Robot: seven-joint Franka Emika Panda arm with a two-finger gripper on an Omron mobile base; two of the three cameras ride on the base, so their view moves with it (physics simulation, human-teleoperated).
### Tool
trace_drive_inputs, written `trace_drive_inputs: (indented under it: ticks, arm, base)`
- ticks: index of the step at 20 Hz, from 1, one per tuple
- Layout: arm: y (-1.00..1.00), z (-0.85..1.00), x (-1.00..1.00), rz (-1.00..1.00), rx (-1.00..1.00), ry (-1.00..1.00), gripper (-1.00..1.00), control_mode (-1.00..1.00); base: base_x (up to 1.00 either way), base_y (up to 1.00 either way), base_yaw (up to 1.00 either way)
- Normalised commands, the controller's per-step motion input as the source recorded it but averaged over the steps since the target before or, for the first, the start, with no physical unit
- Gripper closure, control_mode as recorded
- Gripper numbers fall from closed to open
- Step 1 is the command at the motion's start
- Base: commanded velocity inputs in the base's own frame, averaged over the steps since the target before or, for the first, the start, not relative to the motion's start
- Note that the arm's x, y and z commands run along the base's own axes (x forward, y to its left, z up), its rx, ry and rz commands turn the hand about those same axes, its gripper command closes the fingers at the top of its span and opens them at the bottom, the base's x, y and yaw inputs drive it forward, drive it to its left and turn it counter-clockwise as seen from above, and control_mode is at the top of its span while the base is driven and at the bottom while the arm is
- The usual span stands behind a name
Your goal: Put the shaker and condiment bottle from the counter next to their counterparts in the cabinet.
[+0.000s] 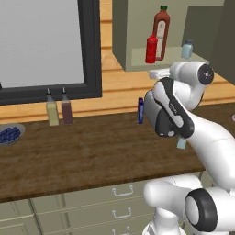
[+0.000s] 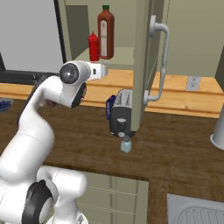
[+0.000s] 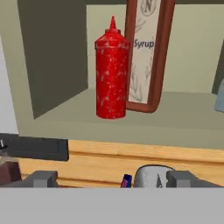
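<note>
While the gripper (image 3: 109, 179) stood wide open and empty just outside the cabinet (image 1: 120, 36), the condiment bottle (image 1: 151, 48) rested upright on the cabinet's shelf, touching the front of the tall sauce bottle (image 1: 161, 32). One shaker (image 1: 187, 48) sat further along that shelf. Below the cabinet, another shaker (image 2: 126, 144) stood on the dark wood counter (image 1: 92, 156), beside a toaster (image 2: 123, 113).

two shakers: one (image 1: 187, 48) in the cabinet (image 1: 120, 41), one (image 2: 126, 144) on the bench (image 1: 92, 156). one red squeeze bottle (image 1: 151, 48), one tall sauce bottle (image 1: 161, 33), two dispenser bottles (image 1: 53, 111), one blue packet (image 1: 141, 110), one toaster (image 2: 122, 113), one bowl (image 1: 10, 134).
</note>
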Motion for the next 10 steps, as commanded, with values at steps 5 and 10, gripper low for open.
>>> trace_drive_inputs:
  ticks: [5,10]
  arm:
    - [0.00,-0.32,-0.67,-0.23,-0.01,0.11,-1.00,-1.00]
    - [0.00,-0.79,-0.67,-0.31,-0.02,0.00,-1.00,-1.00]
  base:
    - [0.00,0.00,0.00]
    - [0.00,0.00,0.00]
